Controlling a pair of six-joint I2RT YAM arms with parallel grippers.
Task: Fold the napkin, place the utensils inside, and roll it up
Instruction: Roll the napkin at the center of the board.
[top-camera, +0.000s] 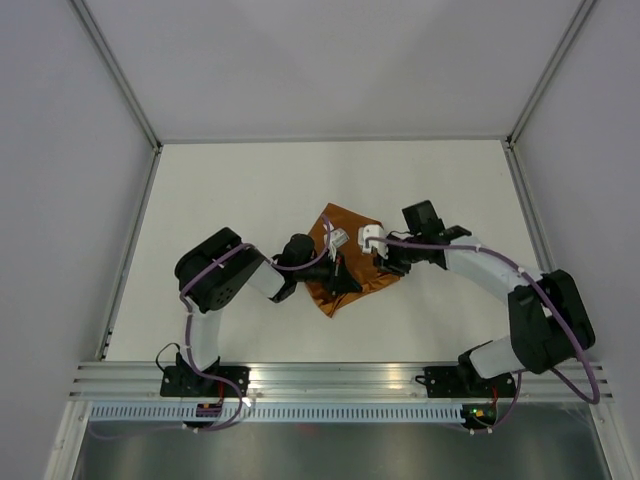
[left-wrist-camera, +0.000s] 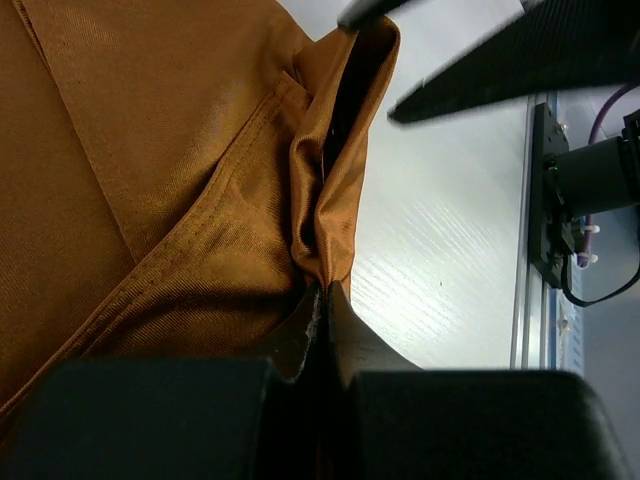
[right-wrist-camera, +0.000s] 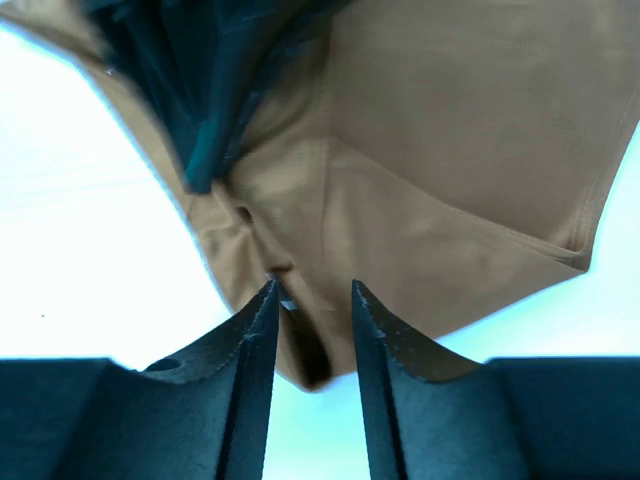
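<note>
The napkin (top-camera: 352, 222) lies in the middle of the table (top-camera: 230, 190). My left gripper (left-wrist-camera: 322, 300) is clenched on a raised fold at its 6 o'clock side. My right gripper (right-wrist-camera: 310, 290), at 3 o'clock, stands parted around the hem. I should pinch there before folding.

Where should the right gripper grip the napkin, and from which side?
Probably the rounded folded edge of the napkin lying between the right gripper's parted fingers, approached edge-on from the table side: doubled cloth there gives bulk. The left gripper pinches another fold.
</note>
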